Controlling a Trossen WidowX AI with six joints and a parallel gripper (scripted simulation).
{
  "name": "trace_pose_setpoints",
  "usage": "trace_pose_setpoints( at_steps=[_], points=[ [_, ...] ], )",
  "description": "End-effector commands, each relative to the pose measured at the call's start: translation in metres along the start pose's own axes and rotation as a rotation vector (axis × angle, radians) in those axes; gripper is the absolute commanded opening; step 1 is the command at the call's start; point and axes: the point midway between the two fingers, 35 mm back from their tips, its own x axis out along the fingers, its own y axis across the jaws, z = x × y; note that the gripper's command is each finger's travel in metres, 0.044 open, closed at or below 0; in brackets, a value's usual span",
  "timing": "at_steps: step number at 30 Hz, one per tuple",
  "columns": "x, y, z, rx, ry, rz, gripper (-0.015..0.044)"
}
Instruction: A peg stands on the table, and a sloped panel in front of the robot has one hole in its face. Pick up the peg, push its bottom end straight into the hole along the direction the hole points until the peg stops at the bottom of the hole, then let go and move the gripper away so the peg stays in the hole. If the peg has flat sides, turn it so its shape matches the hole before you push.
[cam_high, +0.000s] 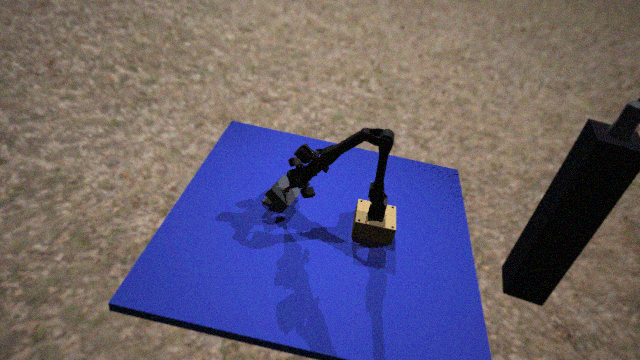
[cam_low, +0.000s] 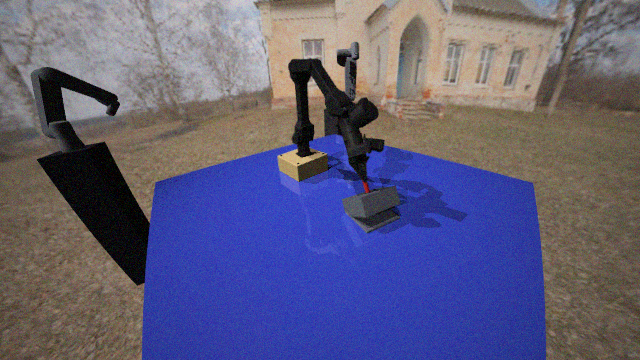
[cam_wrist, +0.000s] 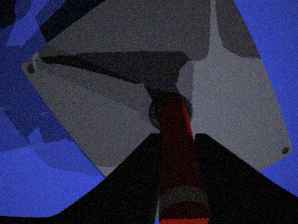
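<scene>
My gripper (cam_low: 364, 178) (cam_wrist: 177, 143) is shut on the red peg (cam_low: 366, 187) (cam_wrist: 177, 155), which has a grey band near its upper end. The peg leans with the gripper, and a short red length shows between the fingers and the panel. The grey sloped panel (cam_high: 286, 184) (cam_low: 372, 201) (cam_wrist: 240, 110) stands just beyond the fingertips. In the wrist view the peg's lower end overlaps the dark round hole (cam_wrist: 154, 114). How deep the end sits in the hole cannot be told. In the top view the arm hides most of the peg.
The arm's tan base block (cam_high: 375, 235) (cam_low: 300, 167) stands on the blue table (cam_high: 190, 280) (cam_low: 250, 300). A black pillar (cam_high: 570, 215) (cam_low: 95, 210) with another arm on top stands beyond the table edge. Small dark screw holes (cam_wrist: 31, 68) mark the panel's corners. Arm shadows cross the panel.
</scene>
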Motion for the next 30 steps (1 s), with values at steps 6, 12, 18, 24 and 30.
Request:
trace_pose_setpoints(
  at_steps=[6,12,18,24,30],
  points=[
    [0.006,0.0,0.001,-0.004,-0.002,0.002,0.0],
    [0.009,0.0,0.001,-0.004,-0.002,0.002,0.0],
    [0.011,0.0,0.001,-0.004,-0.002,0.002,0.0],
    [0.014,0.0,0.001,-0.004,-0.002,0.002,0.0],
    [0.017,0.0,0.001,-0.004,-0.002,0.001,0.0]
  ],
)
